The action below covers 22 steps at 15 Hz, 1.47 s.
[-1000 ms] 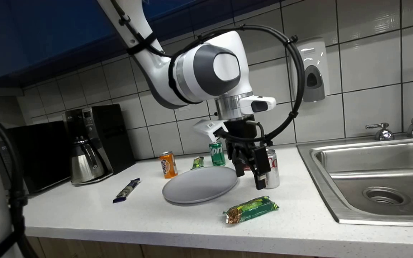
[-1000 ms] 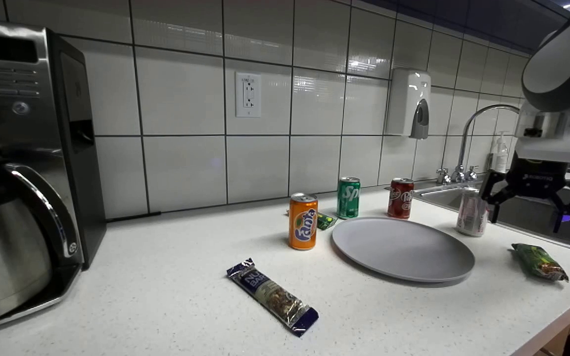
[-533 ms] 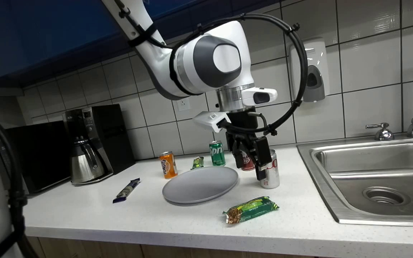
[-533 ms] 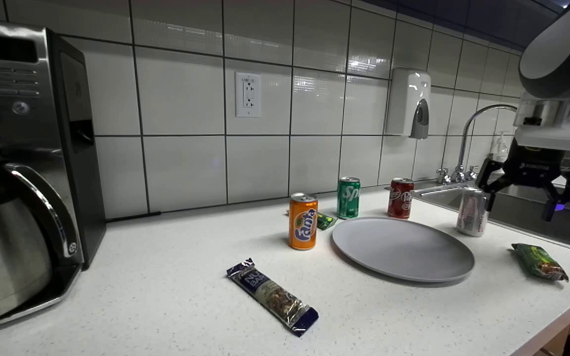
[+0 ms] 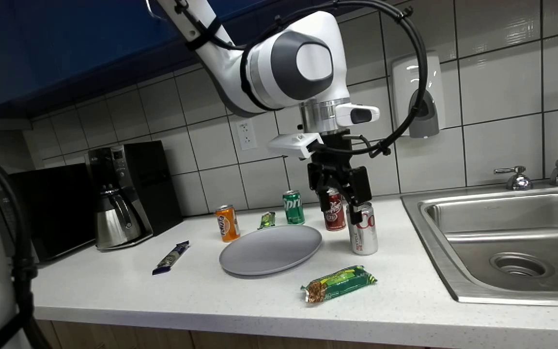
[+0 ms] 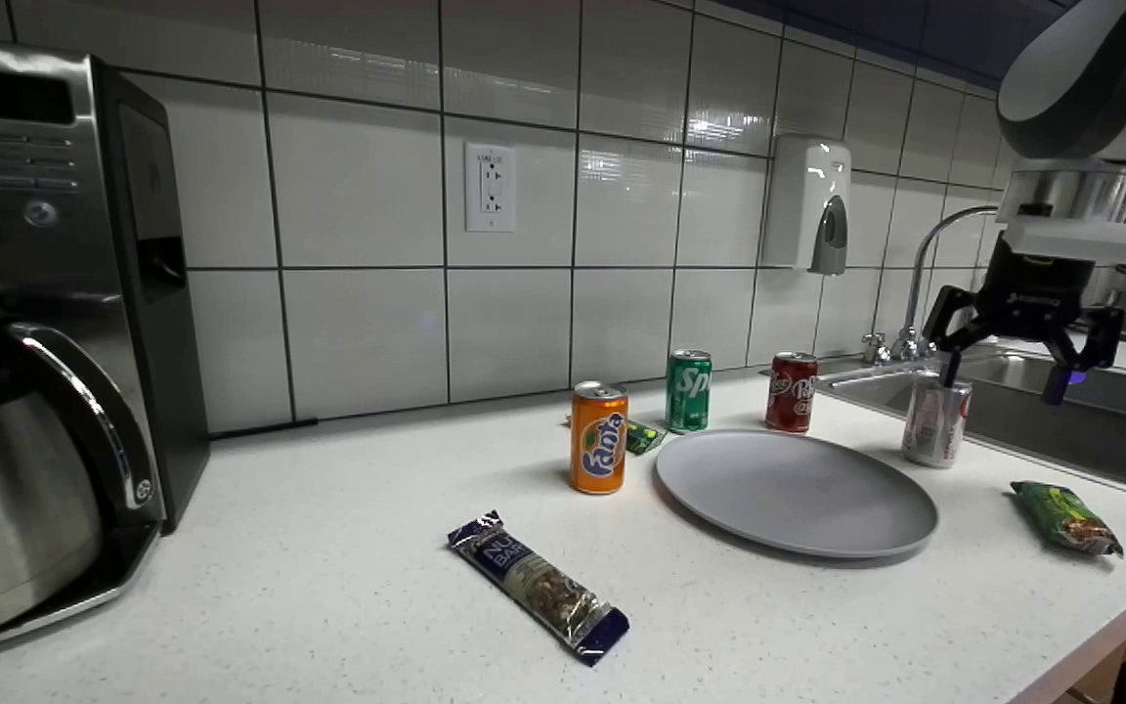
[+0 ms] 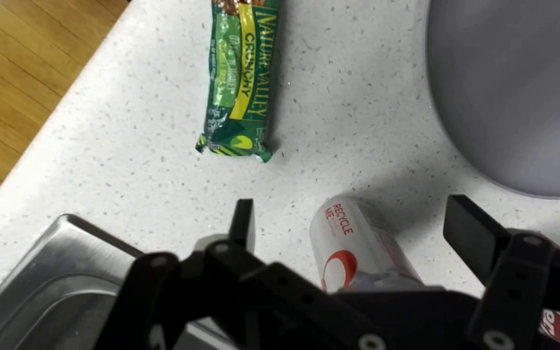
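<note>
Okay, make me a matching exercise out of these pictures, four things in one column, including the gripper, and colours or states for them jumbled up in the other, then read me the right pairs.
Column one:
1. Gripper
2. Silver can
3. Plate
4. Nature Valley bar

Column two:
A. Dull grey, round and flat
B. Open, with nothing in its grasp
C. Green-wrapped and printed "CRUNCHY"
D. Standing upright, marked "RECYCLE ME"

Right pairs: 1-B, 2-D, 3-A, 4-C.
</note>
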### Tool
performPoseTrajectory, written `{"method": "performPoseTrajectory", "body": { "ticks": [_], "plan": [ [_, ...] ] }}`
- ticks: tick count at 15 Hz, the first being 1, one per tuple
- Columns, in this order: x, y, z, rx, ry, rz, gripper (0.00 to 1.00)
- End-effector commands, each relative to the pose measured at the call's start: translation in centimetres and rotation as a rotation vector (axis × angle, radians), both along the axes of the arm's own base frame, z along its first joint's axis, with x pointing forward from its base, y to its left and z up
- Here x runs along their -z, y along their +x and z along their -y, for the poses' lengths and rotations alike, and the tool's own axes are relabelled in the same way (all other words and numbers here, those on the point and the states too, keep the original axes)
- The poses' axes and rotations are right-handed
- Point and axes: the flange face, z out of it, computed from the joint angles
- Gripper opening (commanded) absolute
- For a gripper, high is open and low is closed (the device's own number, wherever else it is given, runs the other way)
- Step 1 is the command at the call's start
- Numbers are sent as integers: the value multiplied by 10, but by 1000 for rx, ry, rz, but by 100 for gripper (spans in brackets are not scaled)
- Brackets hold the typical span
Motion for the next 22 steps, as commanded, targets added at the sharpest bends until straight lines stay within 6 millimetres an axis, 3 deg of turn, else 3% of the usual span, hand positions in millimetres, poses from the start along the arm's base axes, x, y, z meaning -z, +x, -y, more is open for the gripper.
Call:
{"method": "performPoseTrajectory", "body": {
  "ticks": [1, 10, 12, 22],
  "plan": [
    [-5, 21, 3, -46, 30, -30, 100],
    [-8, 50, 4, -74, 32, -73, 100],
    [-5, 43, 4, -60, 15, -64, 100],
    [-5, 45, 3, -64, 17, -70, 100]
  ]
}}
